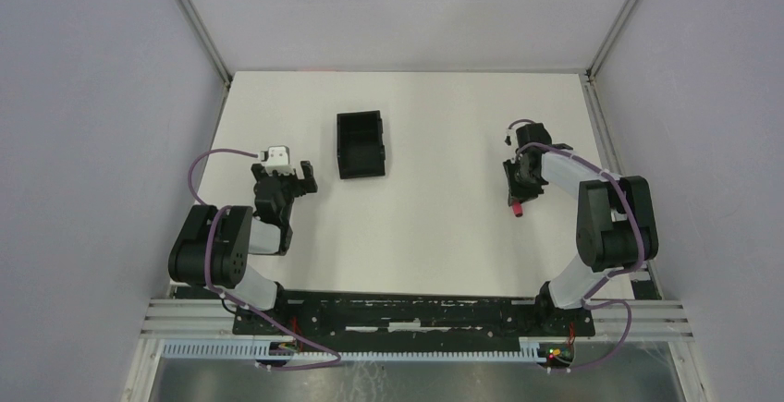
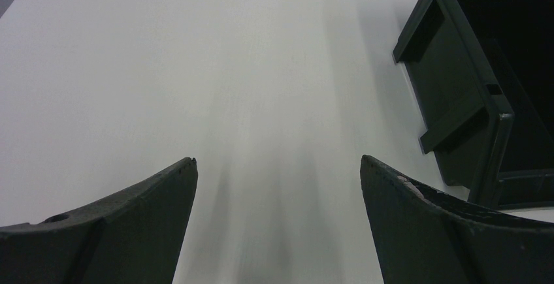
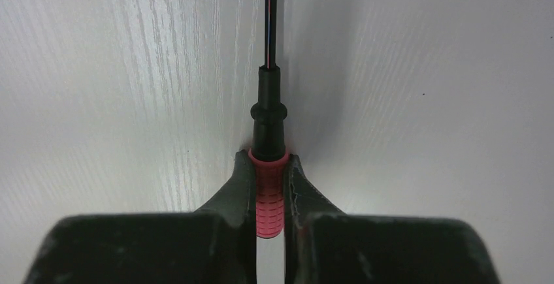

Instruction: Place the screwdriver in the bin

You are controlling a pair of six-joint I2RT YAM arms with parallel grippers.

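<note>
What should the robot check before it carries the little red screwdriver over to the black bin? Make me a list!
1. Is the right gripper shut on the screwdriver, pinching its red handle? ok.
2. Is the screwdriver lifted off the table? cannot tell.
3. Is the bin upright with its open top facing up? ok.
4. Is there nothing on the table between the right gripper and the bin? ok.
5. Is the left gripper open and beside the bin, not over it? ok.
</note>
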